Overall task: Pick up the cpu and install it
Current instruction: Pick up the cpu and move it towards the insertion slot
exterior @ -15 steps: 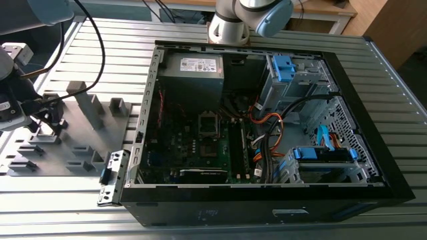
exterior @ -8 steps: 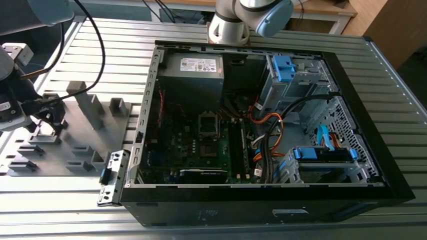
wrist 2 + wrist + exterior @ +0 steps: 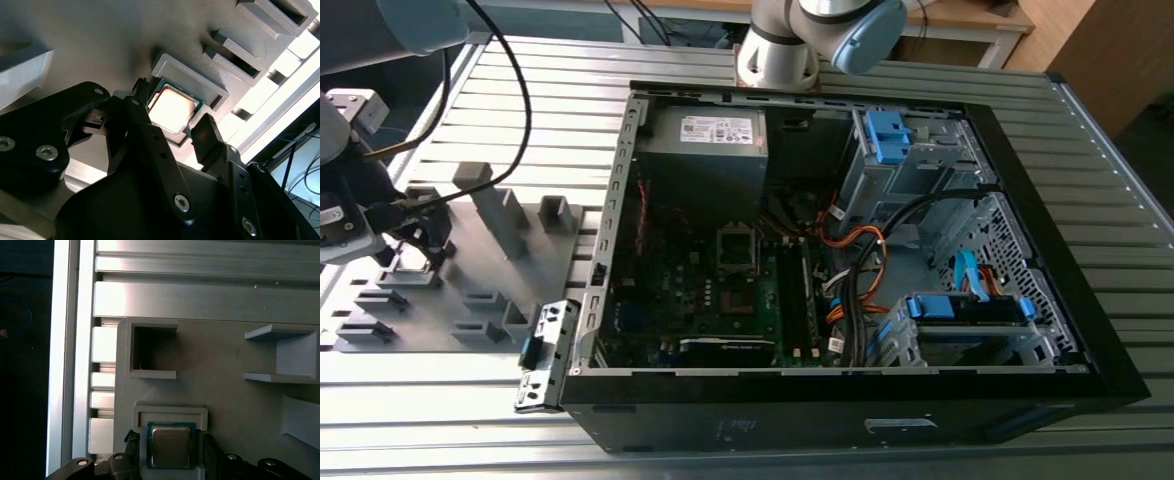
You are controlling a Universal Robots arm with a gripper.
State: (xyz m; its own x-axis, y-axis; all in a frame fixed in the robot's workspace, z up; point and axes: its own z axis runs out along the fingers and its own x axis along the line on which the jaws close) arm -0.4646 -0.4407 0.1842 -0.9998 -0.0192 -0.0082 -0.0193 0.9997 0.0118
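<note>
Low over the grey holder plate (image 3: 534,270) at the exterior view's left, well apart from the open black computer case (image 3: 1014,330). Open gripper (image 3: 173,109), gripping nothing, with a black finger (image 3: 142,97) on either side of the cpu (image 3: 170,446), just beside its edges but not touching. Cpu flat, silvery top up, in a shallow framed pocket (image 3: 170,411) of the plate, near a deeper square pocket (image 3: 150,347). Green motherboard (image 3: 720,290) inside the case.
</note>
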